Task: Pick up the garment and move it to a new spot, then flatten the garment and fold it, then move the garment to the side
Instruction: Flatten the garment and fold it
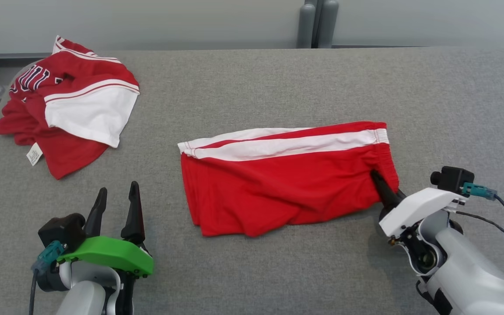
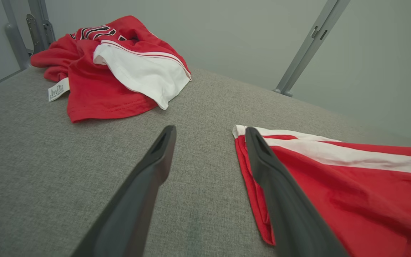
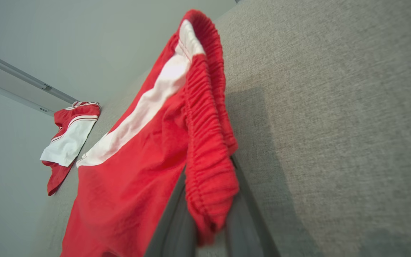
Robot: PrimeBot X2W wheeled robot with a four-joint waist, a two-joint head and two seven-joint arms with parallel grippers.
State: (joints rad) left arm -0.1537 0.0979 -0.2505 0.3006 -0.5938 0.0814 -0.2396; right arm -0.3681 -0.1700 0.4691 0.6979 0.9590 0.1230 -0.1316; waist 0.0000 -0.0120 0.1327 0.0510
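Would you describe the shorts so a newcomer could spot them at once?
On the grey table, look at the middle, by the right claw. The red shorts lie flat there, with a white stripe and elastic waistband, unlike the crumpled lettered jersey at the far left.

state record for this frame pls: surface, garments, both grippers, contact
surface: grey fabric table
task garment: red shorts, white side stripe, lying mid-table, wrinkled along near edge
other garment: jersey, red and white, crumpled at far left corner
left gripper: open, over bare table, apart from both garments
right gripper: shut on the elastic waistband at the shorts' right end
contact: right gripper only
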